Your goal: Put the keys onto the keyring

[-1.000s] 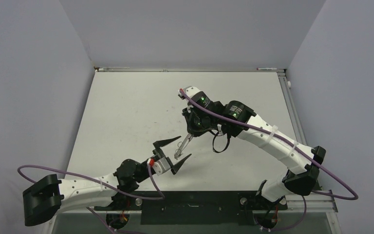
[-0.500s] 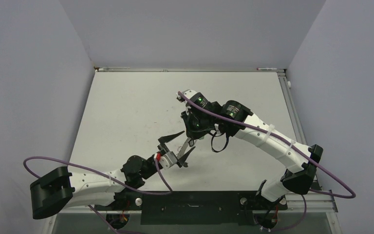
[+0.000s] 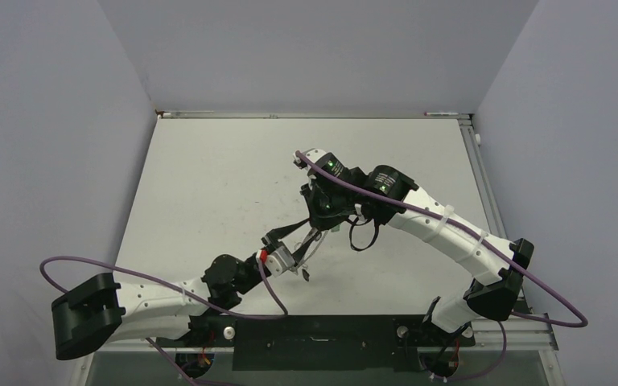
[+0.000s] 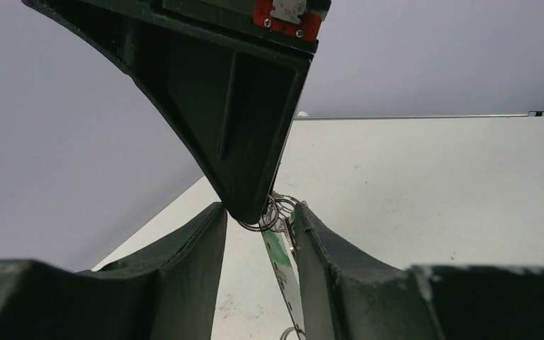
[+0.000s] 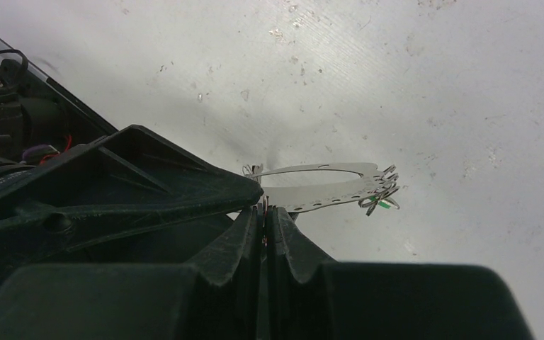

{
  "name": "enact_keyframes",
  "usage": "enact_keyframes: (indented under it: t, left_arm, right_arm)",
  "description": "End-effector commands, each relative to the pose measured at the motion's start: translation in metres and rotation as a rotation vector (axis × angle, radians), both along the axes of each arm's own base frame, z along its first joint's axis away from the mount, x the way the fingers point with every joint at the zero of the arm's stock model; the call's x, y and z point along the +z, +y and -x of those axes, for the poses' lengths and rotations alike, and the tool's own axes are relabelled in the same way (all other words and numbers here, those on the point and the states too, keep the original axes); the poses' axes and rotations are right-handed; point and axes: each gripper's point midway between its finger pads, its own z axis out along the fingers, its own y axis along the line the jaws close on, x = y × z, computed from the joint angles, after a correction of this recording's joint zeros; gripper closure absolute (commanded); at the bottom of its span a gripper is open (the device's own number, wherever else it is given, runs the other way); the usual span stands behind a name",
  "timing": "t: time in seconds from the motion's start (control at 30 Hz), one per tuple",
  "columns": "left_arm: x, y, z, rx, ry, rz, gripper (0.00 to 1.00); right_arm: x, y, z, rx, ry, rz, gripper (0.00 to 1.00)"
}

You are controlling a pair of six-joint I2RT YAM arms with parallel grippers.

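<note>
Top view: my two tools meet well above the table (image 3: 209,177), near its middle. The right gripper (image 3: 312,235) comes down from 1 o'clock and the left gripper (image 3: 290,256) reaches in from 8 o'clock. Only a silvery glint shows between them.

Left wrist view: my left jaws stand about half apart and clamp nothing. A flat silvery strip (image 4: 281,265) hangs through the gap, leaning on the 3 o'clock finger (image 4: 326,255) and clear of the other. The keyring (image 4: 275,211), a knot of small wire loops, sits at 12 o'clock of the gap, at the right gripper's tip. I judge it is held aloft so the strip dangles where the left can pinch it.

Right wrist view: my right jaws are pressed together on thin wire at the strip's near end, which I take for the keyring. The strip curves away toward 3 o'clock, ending in more loops (image 5: 379,198). I cannot pick out the keys.
</note>
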Motion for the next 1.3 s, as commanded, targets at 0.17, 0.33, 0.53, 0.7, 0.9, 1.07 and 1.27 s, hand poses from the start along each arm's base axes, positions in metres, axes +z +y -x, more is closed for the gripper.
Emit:
enact_keyframes:
  t: [0.17, 0.33, 0.53, 0.7, 0.9, 1.07, 1.27]
  left_arm:
    - [0.029, -0.005, 0.001, -0.014, -0.049, 0.059, 0.69]
    - [0.018, 0.000, -0.002, 0.013, -0.037, 0.039, 0.69]
    - [0.017, -0.001, 0.002, -0.005, -0.023, 0.044, 0.62]
    - [0.026, -0.003, 0.006, -0.026, -0.025, 0.052, 0.62]
    - [0.025, -0.004, 0.003, -0.007, -0.037, 0.008, 0.66]
    - [0.029, -0.002, 0.007, -0.030, -0.002, 0.053, 0.45]
    - [0.038, -0.008, 0.011, -0.042, -0.011, 0.057, 0.43]
  right_arm:
    - [0.031, 0.012, -0.003, -0.015, -0.050, -0.098, 0.95]
    - [0.039, 0.012, -0.003, -0.019, -0.057, -0.115, 0.95]
    - [0.042, 0.010, -0.005, -0.037, -0.074, -0.125, 0.95]
    - [0.038, 0.010, -0.003, -0.030, -0.068, -0.112, 0.95]
    - [0.037, 0.010, -0.003, -0.036, -0.082, -0.101, 0.95]
    - [0.040, 0.009, -0.005, -0.048, -0.095, -0.114, 0.95]
    - [0.039, 0.009, -0.005, -0.052, -0.099, -0.106, 0.95]
